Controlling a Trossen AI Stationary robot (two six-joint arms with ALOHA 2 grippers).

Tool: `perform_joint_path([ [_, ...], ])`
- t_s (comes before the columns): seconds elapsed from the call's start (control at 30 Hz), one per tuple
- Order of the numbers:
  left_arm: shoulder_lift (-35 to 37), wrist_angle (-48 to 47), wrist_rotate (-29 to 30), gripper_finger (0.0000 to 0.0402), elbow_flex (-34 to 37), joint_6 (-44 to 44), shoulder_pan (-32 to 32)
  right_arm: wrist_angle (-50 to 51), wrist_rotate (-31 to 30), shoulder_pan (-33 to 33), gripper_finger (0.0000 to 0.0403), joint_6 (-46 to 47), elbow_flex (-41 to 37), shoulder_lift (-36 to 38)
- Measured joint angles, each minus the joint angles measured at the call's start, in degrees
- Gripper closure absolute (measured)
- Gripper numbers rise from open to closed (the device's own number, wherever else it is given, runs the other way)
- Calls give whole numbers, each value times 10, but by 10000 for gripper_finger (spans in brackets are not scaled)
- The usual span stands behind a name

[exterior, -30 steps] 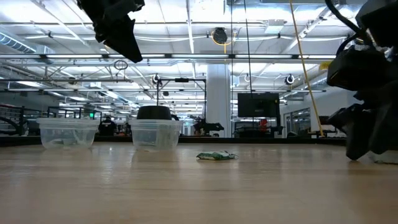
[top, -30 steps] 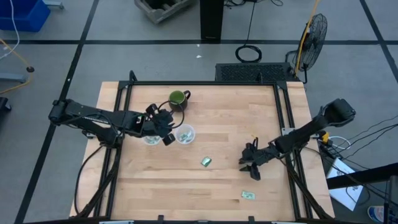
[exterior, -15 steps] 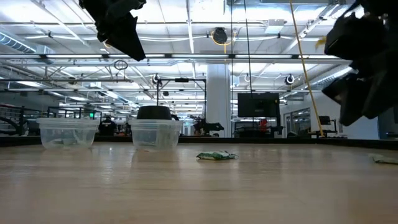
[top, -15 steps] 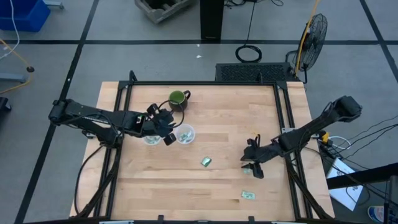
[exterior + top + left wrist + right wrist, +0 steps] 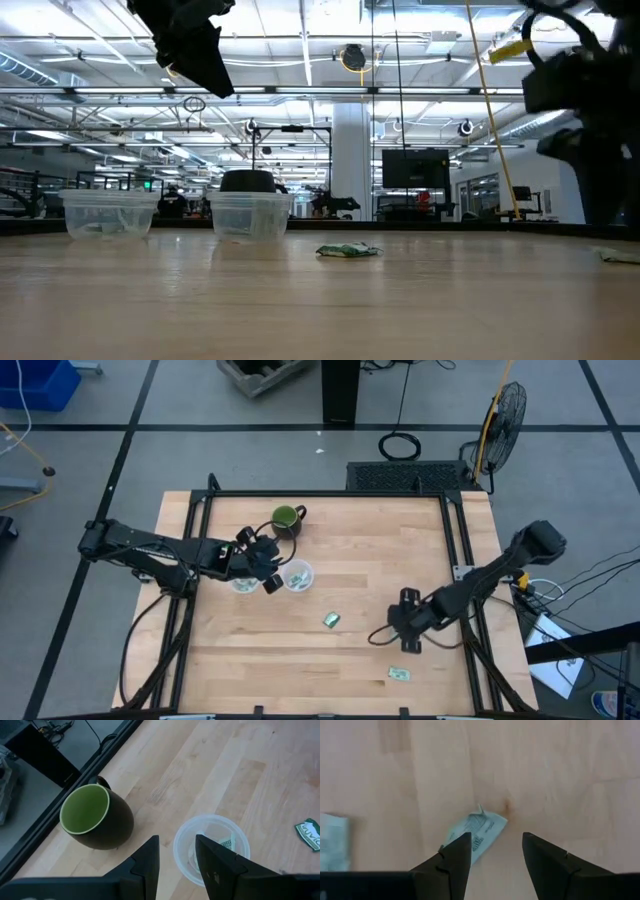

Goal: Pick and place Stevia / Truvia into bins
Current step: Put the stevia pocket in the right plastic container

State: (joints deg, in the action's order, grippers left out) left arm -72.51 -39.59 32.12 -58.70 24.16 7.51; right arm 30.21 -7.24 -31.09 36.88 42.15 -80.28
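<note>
Two clear cups stand left of centre, one [image 5: 243, 583] [image 5: 104, 213] and another [image 5: 297, 575] [image 5: 250, 214], both with pale sachets inside. My left gripper [image 5: 266, 567] [image 5: 176, 840] hovers open above and between them, high in the low view [image 5: 185, 40]. My right gripper [image 5: 403, 630] [image 5: 495, 835] hangs open over a crumpled sachet [image 5: 475, 831] lying on the table, clear of it; in the high view the gripper hides that sachet. Loose sachets lie flat at centre [image 5: 331, 620] [image 5: 348, 250] and by the near edge [image 5: 400, 674] [image 5: 620, 256].
A dark green mug [image 5: 285, 520] [image 5: 95, 817] stands behind the cups toward the far edge. Another sachet [image 5: 330, 842] shows at the edge of the right wrist view. Bare wood [image 5: 370, 550] stretches between the two arms.
My right gripper has risen off the table, where its fingers stood low a second ago. It then stayed about over the same spot and turned to point down. The left arm has kept still.
</note>
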Motion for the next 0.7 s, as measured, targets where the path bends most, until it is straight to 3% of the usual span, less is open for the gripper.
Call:
perform_joint_path([
  [0.33, 0, 0, 0, 268, 0, -3, 0, -30, 26, -2, 234, 0, 1, -56],
  [0.7, 0, 0, 0, 268, 0, -5, 0, -48, -67, 16, 246, -13, -1, -58],
])
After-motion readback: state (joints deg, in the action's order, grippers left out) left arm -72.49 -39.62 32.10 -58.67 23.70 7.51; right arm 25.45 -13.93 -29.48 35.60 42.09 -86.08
